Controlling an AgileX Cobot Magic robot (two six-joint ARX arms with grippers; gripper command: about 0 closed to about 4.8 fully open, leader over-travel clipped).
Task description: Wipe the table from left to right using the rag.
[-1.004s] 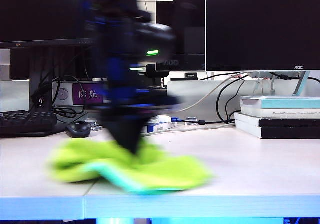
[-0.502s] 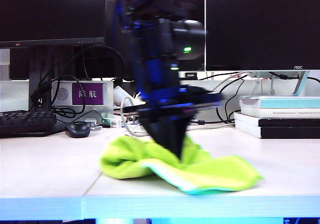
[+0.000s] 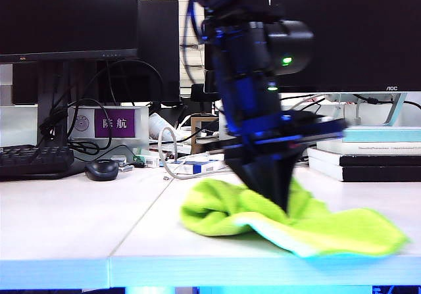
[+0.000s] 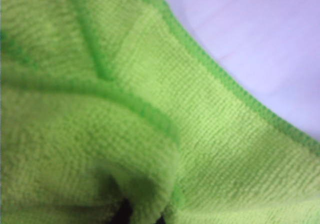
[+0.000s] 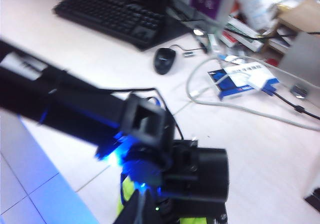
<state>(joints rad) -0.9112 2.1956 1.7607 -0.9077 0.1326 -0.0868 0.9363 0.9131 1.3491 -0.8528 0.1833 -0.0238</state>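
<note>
The yellow-green rag (image 3: 296, 225) lies bunched on the pale table (image 3: 66, 228), right of the panel seam and close to the front edge. My left gripper (image 3: 279, 198) points down into the rag's raised middle and is shut on a fold of it. In the left wrist view the rag (image 4: 150, 108) fills nearly the whole frame, the dark fingertips (image 4: 125, 215) buried in its pile, with bare table (image 4: 260, 33) beyond the hem. My right gripper (image 5: 140, 208) hangs shut and empty above the left arm (image 5: 165, 149); a strip of rag (image 5: 127, 194) shows beneath. The exterior view does not show the right gripper.
A stack of books (image 3: 368, 152) stands at the back right, just beyond the rag. A mouse (image 3: 102, 170) and keyboard (image 3: 33, 159) sit at the back left. Cables and a blue-white box (image 3: 197, 168) lie behind the rag, under the monitors (image 3: 345, 31).
My left gripper has swept rightward across the seam, dragging the rag from the left-middle of the table to the right part. The rag's leading end now reaches towards the right edge.
</note>
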